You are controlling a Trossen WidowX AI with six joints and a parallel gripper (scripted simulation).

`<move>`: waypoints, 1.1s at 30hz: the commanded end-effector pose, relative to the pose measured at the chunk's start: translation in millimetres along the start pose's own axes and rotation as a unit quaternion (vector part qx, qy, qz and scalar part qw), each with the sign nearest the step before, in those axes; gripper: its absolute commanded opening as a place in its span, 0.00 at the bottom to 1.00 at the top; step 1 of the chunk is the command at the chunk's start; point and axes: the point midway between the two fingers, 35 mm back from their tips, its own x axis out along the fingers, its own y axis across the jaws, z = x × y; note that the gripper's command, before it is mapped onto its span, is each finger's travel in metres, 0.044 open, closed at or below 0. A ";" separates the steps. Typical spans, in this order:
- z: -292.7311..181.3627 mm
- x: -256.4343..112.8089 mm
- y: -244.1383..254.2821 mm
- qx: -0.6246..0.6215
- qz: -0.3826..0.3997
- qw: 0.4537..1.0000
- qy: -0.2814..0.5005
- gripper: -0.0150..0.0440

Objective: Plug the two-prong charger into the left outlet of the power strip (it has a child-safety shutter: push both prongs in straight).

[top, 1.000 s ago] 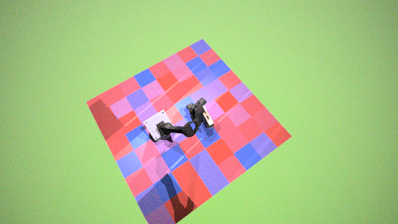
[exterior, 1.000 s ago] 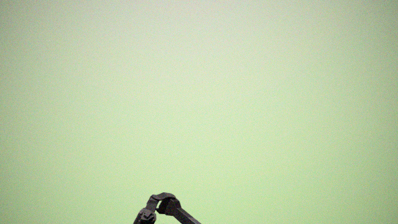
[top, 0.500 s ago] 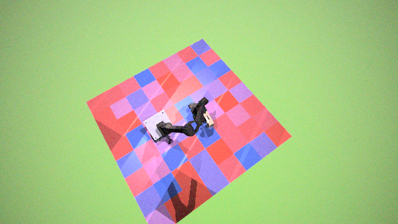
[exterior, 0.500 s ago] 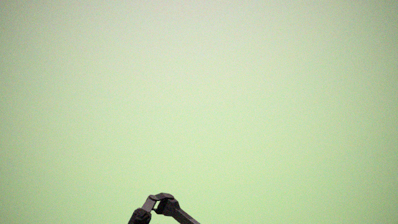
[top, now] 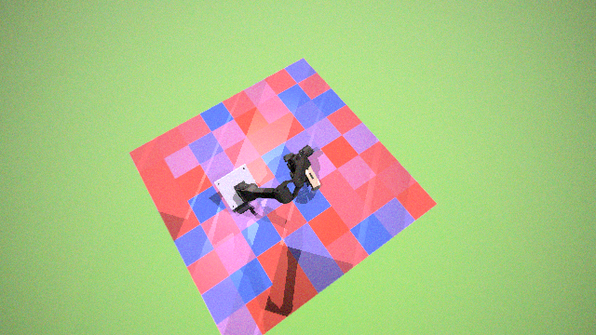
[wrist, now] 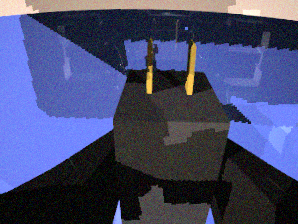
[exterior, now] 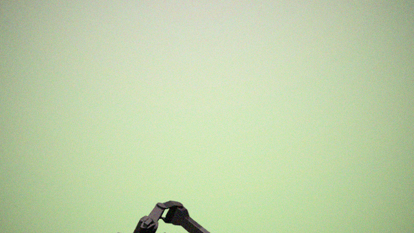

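The charger is a dark block with two gold prongs pointing away from the wrist camera. My gripper is shut on it, with a dark finger on each side. The cream power strip lies right beside the gripper end of the arm in the top view, where the arm covers its upper end. One dark slot shows on it. A cream surface, seemingly the strip, crosses the top of the wrist view, beyond the prongs. The prongs show outside any outlet. The left outlet cannot be made out, and the exterior view shows neither charger nor strip.
The arm bends over the checkered mat from its white base plate. Shadows and glossy reflections cross the mat. A dark band lies behind the prongs in the wrist view.
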 end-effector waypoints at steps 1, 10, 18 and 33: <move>1.1 -0.5 -0.9 -0.001 -0.002 1.000 -0.001 0.25; 2.8 -0.7 -1.2 -0.001 -0.002 1.000 -0.001 0.25; 4.1 -0.9 -1.3 0.000 -0.002 1.000 -0.001 0.25; 6.5 -1.2 -1.3 0.000 -0.002 1.000 -0.001 0.25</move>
